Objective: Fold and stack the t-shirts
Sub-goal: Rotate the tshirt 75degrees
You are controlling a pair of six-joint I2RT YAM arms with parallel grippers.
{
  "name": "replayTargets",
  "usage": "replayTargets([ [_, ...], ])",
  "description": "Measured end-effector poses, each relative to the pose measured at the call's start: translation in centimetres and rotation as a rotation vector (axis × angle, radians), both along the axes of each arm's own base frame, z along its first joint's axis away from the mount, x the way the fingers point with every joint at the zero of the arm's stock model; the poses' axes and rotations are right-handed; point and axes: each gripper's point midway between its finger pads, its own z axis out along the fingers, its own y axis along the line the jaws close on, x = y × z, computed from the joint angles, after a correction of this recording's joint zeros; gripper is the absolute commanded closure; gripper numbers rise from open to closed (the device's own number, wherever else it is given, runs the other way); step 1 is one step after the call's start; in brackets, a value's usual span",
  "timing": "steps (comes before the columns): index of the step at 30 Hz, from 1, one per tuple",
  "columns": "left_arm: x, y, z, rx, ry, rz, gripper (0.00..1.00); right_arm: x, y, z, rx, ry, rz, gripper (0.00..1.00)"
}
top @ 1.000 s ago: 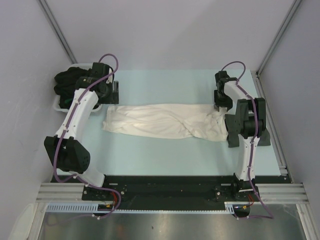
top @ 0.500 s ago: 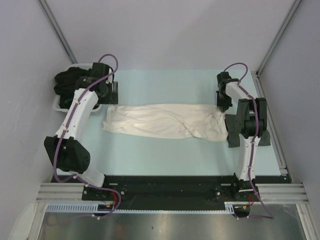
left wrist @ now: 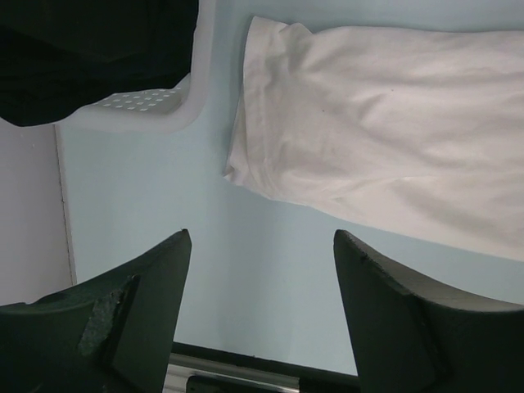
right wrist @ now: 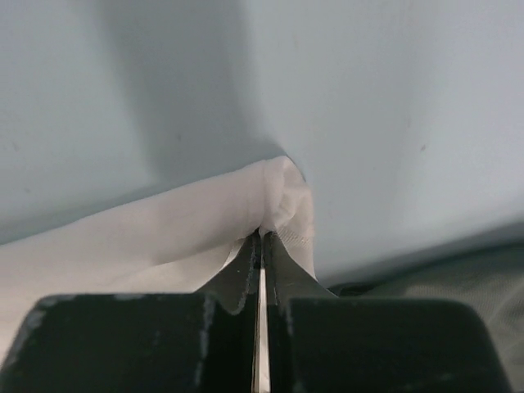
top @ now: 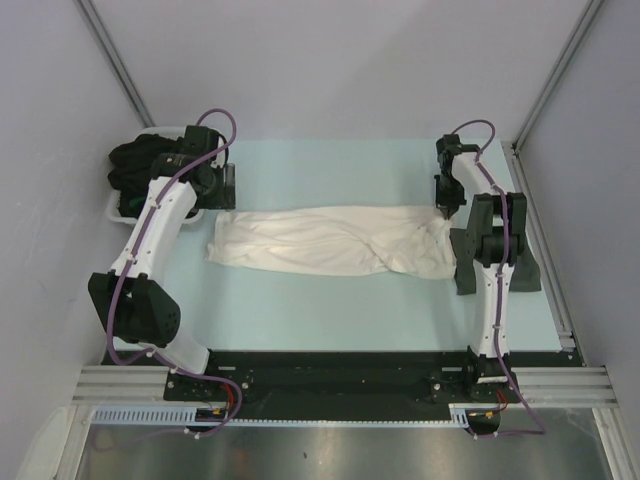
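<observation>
Pale blue table point(top: 330, 300), grey walls on three sides. Cream-white t-shirt point(top: 320, 242) lies across the middle as a long rumpled band, not spread flat, with no print showing. Right end effector point(right wrist: 262, 239) is closed on the shirt's far right corner, with cloth pinched between the fingers. Left end effector point(left wrist: 260, 241) is open and empty, hovering just off the shirt's left edge, near the white tub point(left wrist: 155, 110). Dark t-shirts point(top: 135, 165) sit heaped in that tub at far left, unfolded.

Progress looks early: only a folded dark shirt at the right of the table. My read of what's left: flatten and fold this one, do the dark ones in the tub, then stack them all.
</observation>
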Motion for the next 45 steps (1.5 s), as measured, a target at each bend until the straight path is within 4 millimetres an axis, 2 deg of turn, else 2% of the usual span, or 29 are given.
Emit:
replayTargets([
  [15,-0.1,0.2,-0.1,0.008,0.003,0.011,0.23,4.7,0.2,0.1,0.018,-0.060,0.016,1.00],
  [20,-0.2,0.2,-0.2,0.002,0.004,0.020,0.23,7.2,0.7,0.3,0.031,-0.141,0.035,1.00],
  [28,-1.8,-0.6,-2.3,-0.050,0.059,0.017,0.19,12.7,3.6,0.9,0.081,-0.343,0.091,1.00],
  [30,-2.5,-1.0,-2.4,-0.075,0.060,0.011,0.14,13.8,4.6,1.0,0.092,-0.386,0.111,1.00],
  [31,-2.7,-1.2,-2.2,-0.084,0.056,0.008,0.01,14.4,5.2,1.0,0.097,-0.408,0.123,1.00],
  [34,-3.1,-1.6,-1.7,-0.112,0.033,-0.001,0.01,15.9,6.8,1.4,0.109,-0.468,0.155,1.00],
  [40,-4.2,-2.1,-1.5,-0.153,0.019,-0.019,0.00,17.2,8.2,1.9,0.095,-0.525,0.200,1.00],
  [45,-4.2,-2.4,-1.6,-0.168,0.021,-0.022,0.01,17.8,6.7,2.0,0.062,-0.547,0.199,1.00],
])
